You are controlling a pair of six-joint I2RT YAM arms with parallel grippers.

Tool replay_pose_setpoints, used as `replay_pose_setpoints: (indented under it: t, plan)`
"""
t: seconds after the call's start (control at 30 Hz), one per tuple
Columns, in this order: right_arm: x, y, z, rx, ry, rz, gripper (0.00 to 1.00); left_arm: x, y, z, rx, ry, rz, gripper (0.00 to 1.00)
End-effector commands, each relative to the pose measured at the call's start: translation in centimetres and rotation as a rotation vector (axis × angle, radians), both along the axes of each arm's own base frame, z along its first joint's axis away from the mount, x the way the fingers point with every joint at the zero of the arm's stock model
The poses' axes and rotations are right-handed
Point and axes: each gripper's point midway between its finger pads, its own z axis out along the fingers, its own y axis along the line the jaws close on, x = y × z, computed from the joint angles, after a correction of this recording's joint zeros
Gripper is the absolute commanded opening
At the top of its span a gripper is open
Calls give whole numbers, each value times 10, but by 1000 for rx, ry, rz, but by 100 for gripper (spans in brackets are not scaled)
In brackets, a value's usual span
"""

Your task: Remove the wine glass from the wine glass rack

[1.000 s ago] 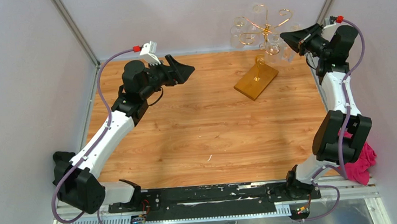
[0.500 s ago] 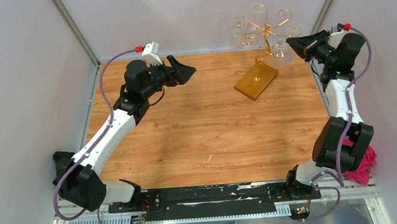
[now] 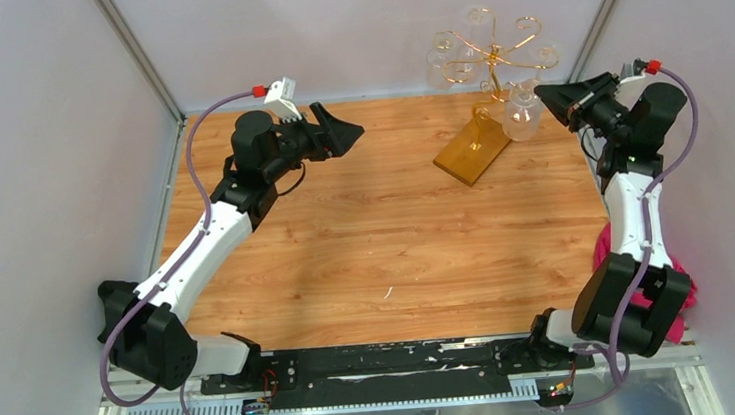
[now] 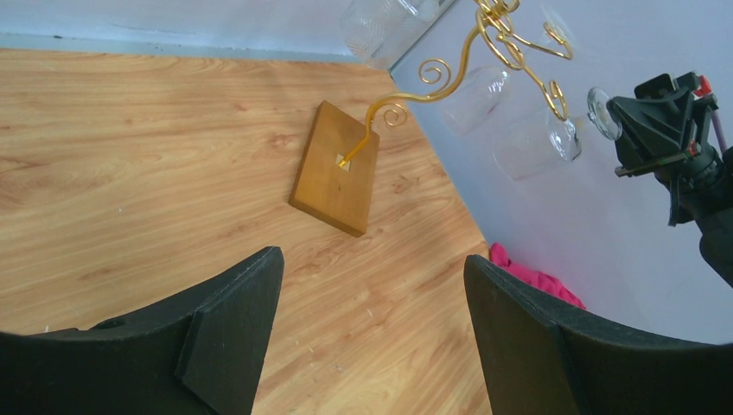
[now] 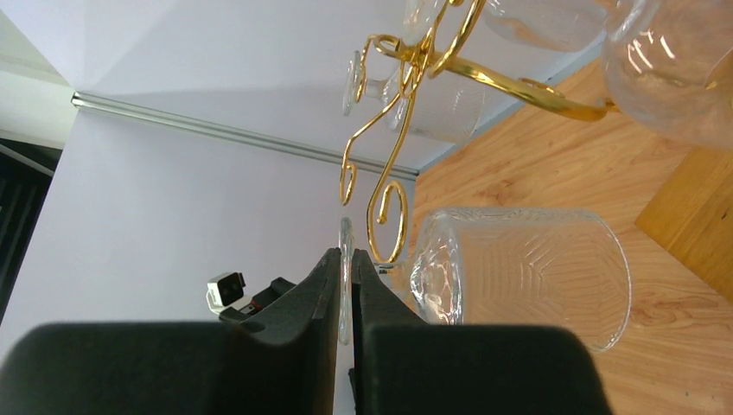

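Showing right hand [image 5: 346,264] clamped on wine glass [image 5: 519,272] foot in wrist view only, left hand [image 4: 372,259] apart

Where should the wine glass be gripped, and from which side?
Grip the wine glass by its foot, from the right, outside the rack. The foot is a thin flat disc facing up; the bowl is wide and round. The right gripper pinches it there.
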Motion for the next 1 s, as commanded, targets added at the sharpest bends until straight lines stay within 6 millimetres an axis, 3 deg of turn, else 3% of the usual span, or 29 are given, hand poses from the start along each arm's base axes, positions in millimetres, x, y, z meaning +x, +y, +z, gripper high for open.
replay_pose_setpoints:
  t: [0.0,0.23,0.5,0.7,0.87,0.97]
  plan:
    - [-26,10,10,-41,-44,30,0,1,0,7,-15,-17,-10,82]
    - [-66,32,-2,-98,-19,56,0,0,0,1,-15,-1,-13,82]
    - [-87,66,6,-110,-33,137,0,-5,3,-1,-17,-2,-6,82]
    - [-92,111,18,-74,-70,277,0,-10,-5,1,-101,-20,-48,82]
    - [-91,138,35,-62,-129,348,0,-25,-20,17,-257,-104,-175,84]
    - [-93,148,51,-39,-180,383,0,-42,-23,39,-447,-187,-288,87]
